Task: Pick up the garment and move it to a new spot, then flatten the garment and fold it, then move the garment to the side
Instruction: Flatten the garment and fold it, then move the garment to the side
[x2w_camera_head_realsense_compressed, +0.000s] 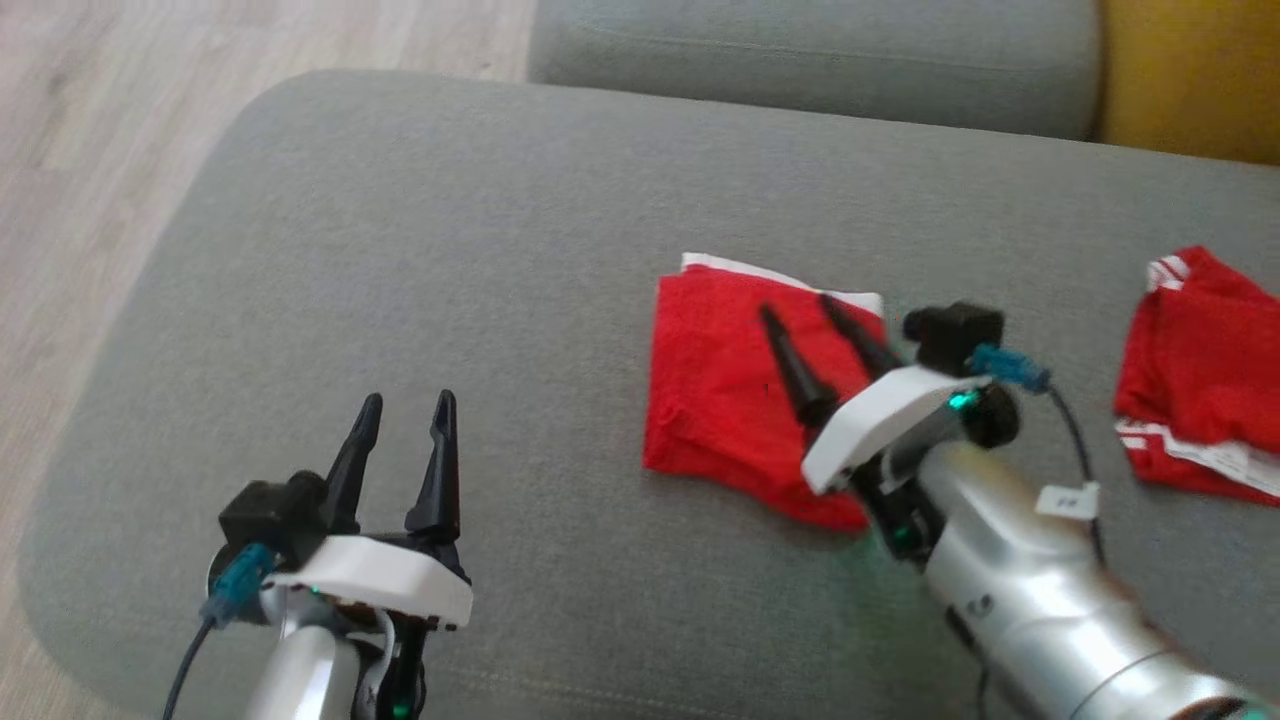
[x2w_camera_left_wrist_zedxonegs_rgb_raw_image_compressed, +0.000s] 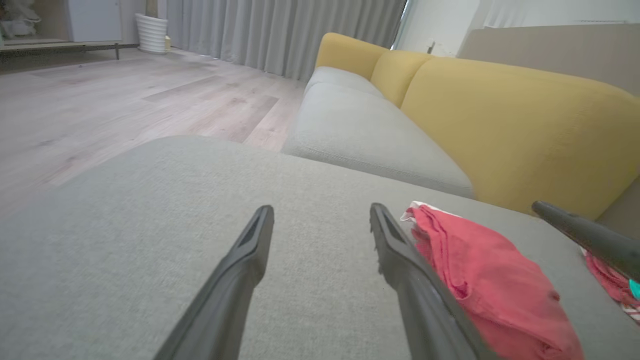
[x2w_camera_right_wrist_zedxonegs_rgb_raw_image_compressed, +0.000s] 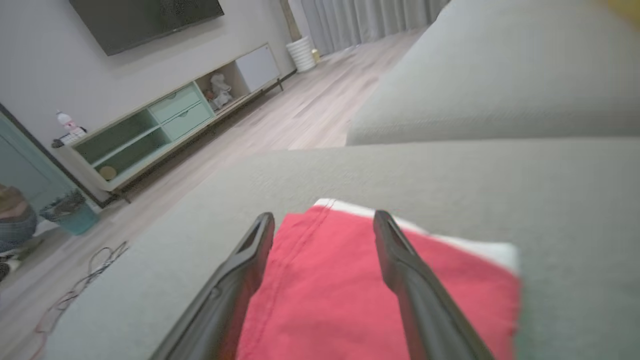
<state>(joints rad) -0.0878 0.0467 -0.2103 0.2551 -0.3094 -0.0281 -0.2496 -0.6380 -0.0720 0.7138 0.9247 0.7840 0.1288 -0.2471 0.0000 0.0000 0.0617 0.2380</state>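
Both splayed, empty: right gripper (x2w_camera_head_realsense_compressed: 798, 306) hovering over folded red garment (x2w_camera_head_realsense_compressed: 715, 400), left gripper (x2w_camera_head_realsense_compressed: 408, 398) aside. Cloth looking light, limp; pinch all layers edgewise.

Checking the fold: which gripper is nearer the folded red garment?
Right. The right gripper hovers open over the folded red garment; the left gripper sits apart to its left.

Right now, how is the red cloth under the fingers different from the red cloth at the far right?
The middle red cloth is folded square; the right red cloth lies rumpled. The right gripper hangs over the middle one, not the other. Both are red with white trim.
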